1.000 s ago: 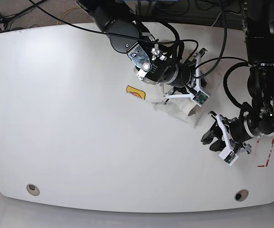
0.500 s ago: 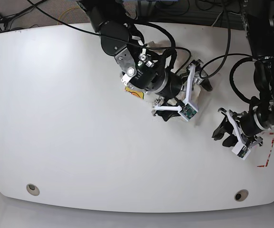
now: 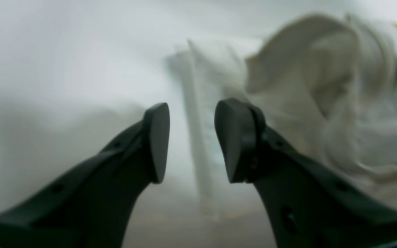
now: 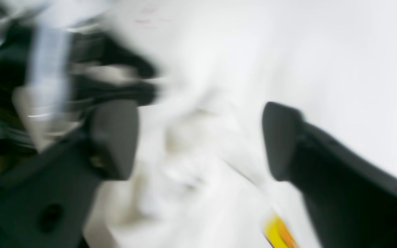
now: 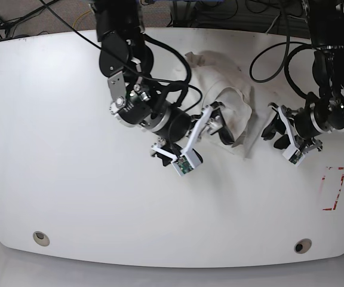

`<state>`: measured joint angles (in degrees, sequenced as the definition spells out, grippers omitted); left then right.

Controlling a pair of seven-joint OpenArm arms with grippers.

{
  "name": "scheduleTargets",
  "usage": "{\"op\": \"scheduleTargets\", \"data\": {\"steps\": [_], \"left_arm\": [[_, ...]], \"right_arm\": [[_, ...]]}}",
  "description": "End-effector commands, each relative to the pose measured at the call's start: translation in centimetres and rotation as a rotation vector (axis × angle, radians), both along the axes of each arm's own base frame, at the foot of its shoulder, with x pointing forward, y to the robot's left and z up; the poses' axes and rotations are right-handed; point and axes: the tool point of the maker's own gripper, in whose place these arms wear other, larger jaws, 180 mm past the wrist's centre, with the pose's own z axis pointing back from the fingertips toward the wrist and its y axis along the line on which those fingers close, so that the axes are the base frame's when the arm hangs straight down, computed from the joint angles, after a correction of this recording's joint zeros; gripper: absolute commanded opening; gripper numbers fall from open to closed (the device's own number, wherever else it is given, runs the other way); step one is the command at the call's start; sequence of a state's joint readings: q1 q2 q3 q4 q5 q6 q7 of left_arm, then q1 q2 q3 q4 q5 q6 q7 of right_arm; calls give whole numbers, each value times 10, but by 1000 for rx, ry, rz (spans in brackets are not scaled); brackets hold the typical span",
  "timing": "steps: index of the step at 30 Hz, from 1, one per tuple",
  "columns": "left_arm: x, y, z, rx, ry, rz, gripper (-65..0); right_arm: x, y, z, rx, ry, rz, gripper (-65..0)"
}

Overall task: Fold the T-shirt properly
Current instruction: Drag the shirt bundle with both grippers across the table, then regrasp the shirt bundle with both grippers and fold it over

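I saw the T-shirt [image 5: 226, 95] bunched on the white desk [image 5: 58, 155] near its far edge, cables trailing behind. My right pincer [image 5: 191, 142] gaped wide beside it; my left pincer [image 5: 273, 127] stood parted, empty.

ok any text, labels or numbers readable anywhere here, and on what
None can be read.
Yellow-orange patch on the T-shirt: print too blurred to read.
Red marking on the table: an outline only, no letters.
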<state>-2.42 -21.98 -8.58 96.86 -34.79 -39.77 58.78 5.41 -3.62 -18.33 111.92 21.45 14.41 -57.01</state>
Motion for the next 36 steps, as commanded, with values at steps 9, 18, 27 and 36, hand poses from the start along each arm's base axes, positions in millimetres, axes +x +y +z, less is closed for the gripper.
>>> {"op": "scheduleTargets", "data": {"steps": [9,18,27,36], "left_arm": [[-37,-59,18,-111,-74,-78,-478],[-66,-62,-18,-144,49,-49,-606],[-76,-45,-51,-35,127,-6,-604],[-64,-32,-72,-11,183,27,-601]], "right_arm": [[-9,-39,-30,-88,33,-2,-434],[-12,-65,-66,-155,63,-3,-461],[-11,-84,-106,-262,81,-22,-463],[-18,-94,-143,-354,60,5,-463]]}}
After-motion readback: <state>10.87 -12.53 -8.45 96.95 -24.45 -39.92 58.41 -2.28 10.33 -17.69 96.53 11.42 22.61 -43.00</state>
